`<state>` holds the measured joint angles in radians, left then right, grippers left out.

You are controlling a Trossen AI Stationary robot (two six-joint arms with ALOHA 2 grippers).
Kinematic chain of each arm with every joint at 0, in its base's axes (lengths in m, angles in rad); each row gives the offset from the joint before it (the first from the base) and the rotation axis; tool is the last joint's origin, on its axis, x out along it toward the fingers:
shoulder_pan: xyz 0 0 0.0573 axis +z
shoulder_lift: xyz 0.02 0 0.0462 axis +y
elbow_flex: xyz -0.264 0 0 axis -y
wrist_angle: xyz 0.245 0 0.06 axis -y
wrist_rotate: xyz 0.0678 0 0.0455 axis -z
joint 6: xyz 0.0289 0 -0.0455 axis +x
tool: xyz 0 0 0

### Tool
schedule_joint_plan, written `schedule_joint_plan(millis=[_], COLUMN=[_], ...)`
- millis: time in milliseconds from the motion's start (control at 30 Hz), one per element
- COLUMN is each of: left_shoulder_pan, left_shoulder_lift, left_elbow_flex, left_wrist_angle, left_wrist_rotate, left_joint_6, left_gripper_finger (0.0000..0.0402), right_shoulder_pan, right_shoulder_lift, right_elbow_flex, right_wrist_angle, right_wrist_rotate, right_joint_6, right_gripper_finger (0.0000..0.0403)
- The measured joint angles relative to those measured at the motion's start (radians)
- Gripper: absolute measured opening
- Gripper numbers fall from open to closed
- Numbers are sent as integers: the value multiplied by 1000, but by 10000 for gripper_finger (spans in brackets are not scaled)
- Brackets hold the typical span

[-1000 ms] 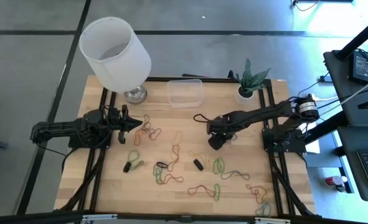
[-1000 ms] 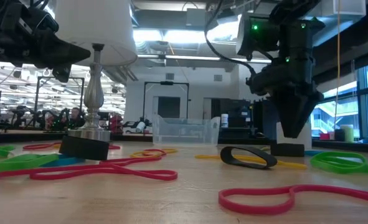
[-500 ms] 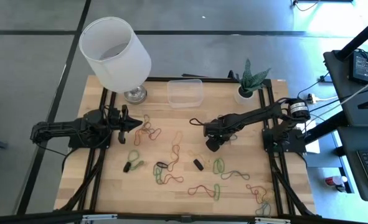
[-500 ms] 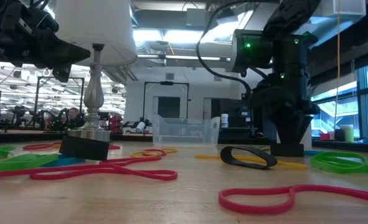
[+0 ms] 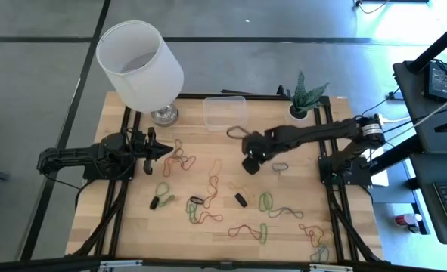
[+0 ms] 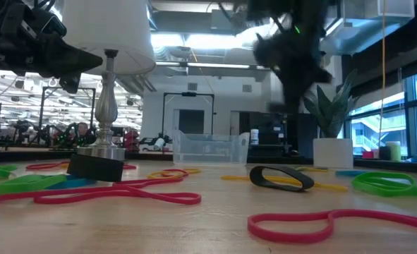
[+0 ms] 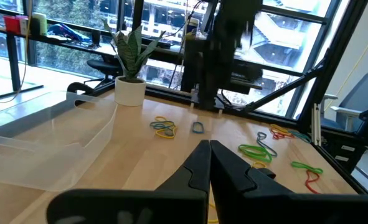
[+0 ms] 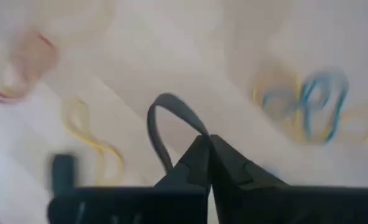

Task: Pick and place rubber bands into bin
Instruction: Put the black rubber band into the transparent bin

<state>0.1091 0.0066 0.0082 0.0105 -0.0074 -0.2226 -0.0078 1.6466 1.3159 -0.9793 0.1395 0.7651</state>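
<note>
Many rubber bands in green (image 5: 266, 201), red (image 5: 245, 229), orange and yellow lie loose on the wooden table. The clear bin (image 5: 225, 112) stands at the far edge, near the middle. My right gripper (image 5: 248, 165) hangs above the table right of centre, on the near side of the bin, shut on a dark rubber band (image 8: 160, 118). It shows blurred and raised in the low view (image 6: 293, 67). My left gripper (image 5: 166, 149) waits shut over the table's left part, holding nothing. My right gripper pinches the dark rubber band between its two fingertips at one spot on the loop (image 8: 196, 135). The fingers point down at the table. The loop stands out past the fingertips, lifted off the wood.
A white lampshade on a metal foot (image 5: 140, 64) stands at the far left, a potted plant (image 5: 299, 112) at the far right. A blue and yellow cluster of bands (image 8: 308, 99) lies beneath my right gripper. A black band (image 6: 281, 178) lies nearer the front.
My right gripper has gone down onto a dark band on the table and shut on it. It has then risen and gone a little toward the table's left and far edge, toward the bin, taking the band off the wood.
</note>
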Motion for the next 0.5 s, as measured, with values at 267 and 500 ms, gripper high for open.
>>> schedule_joint_plan(millis=[267, 500], left_shoulder_pan=[0, 0], left_shoulder_lift=[0, 0], left_elbow_flex=[0, -1], left_wrist_angle=[4, 7], left_wrist_rotate=[0, 0], left_joint_6=[0, 0], left_gripper_finger=[2, 2], right_shoulder_pan=[-187, -361], right_shoulder_lift=[68, 279], right_elbow_flex=[319, 551], right_wrist_angle=[-25, -16], right_wrist_rotate=[40, -37], right_joint_6=[-204, -359], right_gripper_finger=[2, 1])
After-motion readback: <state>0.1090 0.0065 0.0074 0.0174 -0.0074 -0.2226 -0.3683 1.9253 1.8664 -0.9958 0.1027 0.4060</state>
